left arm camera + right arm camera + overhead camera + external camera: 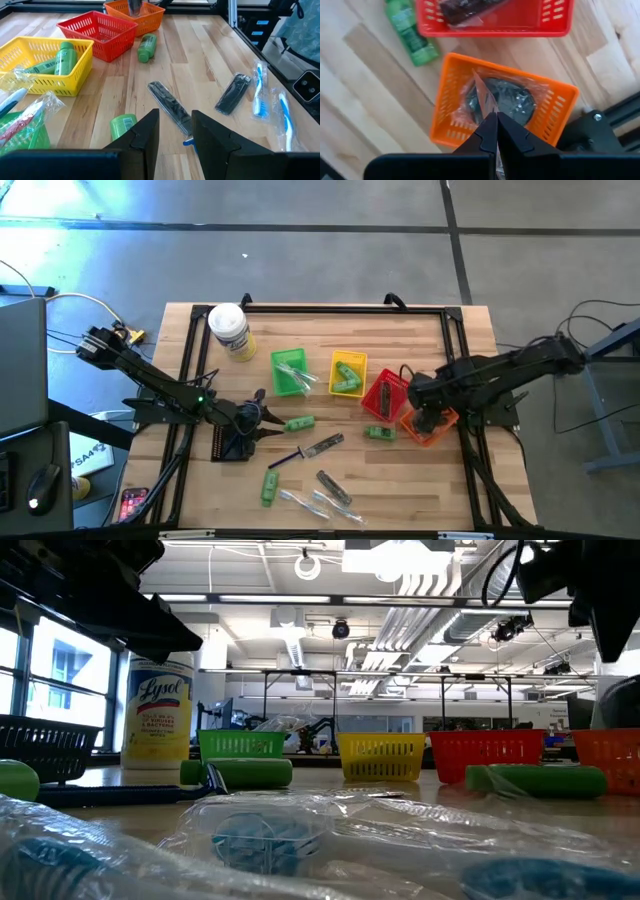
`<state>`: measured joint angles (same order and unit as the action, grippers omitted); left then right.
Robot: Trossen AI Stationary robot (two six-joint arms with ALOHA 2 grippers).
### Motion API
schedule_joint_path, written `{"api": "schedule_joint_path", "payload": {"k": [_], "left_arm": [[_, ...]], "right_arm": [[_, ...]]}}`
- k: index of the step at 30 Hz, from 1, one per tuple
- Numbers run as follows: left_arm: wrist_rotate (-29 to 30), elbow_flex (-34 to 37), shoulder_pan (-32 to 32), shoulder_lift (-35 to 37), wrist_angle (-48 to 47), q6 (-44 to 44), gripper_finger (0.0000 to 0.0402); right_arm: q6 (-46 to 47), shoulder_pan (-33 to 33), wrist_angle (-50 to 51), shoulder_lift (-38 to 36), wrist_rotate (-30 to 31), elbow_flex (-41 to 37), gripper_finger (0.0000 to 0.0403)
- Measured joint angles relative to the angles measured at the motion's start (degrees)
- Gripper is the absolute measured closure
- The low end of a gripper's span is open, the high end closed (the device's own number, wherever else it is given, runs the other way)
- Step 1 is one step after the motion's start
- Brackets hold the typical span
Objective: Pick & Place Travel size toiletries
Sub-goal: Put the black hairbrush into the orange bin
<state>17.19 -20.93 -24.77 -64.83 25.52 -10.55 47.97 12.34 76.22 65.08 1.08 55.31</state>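
Toiletries lie loose on the wooden table: green bottles (298,423) (380,433) (268,485), a dark razor-like stick (312,448), a dark grey oblong piece (333,487) and clear packets (312,502). My left gripper (265,415) (175,117) hovers open above the table beside one green bottle (122,125), with the stick (169,106) lying ahead of its fingertips. My right gripper (430,418) (496,117) points down over the orange basket (555,115), shut on the clear wrap of a round dark pouch (512,102). My right gripper pinches a thin flap of the pouch's clear wrap (481,97) between its two fingertips, from above, pointing down. The pouch hangs below the fingers inside the orange basket's outline. I cannot tell whether it rests on the basket's floor.
Green (290,370), yellow (348,373) and red (385,395) baskets stand in a row across the table's middle, each with items in it. A black basket (232,442) sits under my left arm. A white jar with a yellow label (230,330) stands at the far left.
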Motion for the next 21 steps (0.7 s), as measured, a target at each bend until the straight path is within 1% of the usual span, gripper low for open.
{"api": "schedule_joint_path", "payload": {"k": [4, 11, 17, 21], "left_arm": [[0.0, 0.0, 0.0, 0.01, -0.05, 0.0, 0.029], [0.0, 0.0, 0.0, 0.0, -0.12, 0.0, 0.029], [0.0, 0.0, 0.0, 0.01, -0.01, 0.01, 0.029], [0.0, 0.0, 0.0, 0.01, -0.01, 0.0, 0.029]], "right_arm": [[-2.07, -3.1, -1.32, 0.0, -0.8, -1.78, 0.0401], [-7.51, -8.76, -4.14, 0.0, -8.39, -4.08, 0.0401], [-14.88, -11.79, -7.16, 0.0, -10.78, -5.4, 0.0401], [-19.97, -13.28, -11.01, 0.58, -12.96, -6.75, 0.0401]]}}
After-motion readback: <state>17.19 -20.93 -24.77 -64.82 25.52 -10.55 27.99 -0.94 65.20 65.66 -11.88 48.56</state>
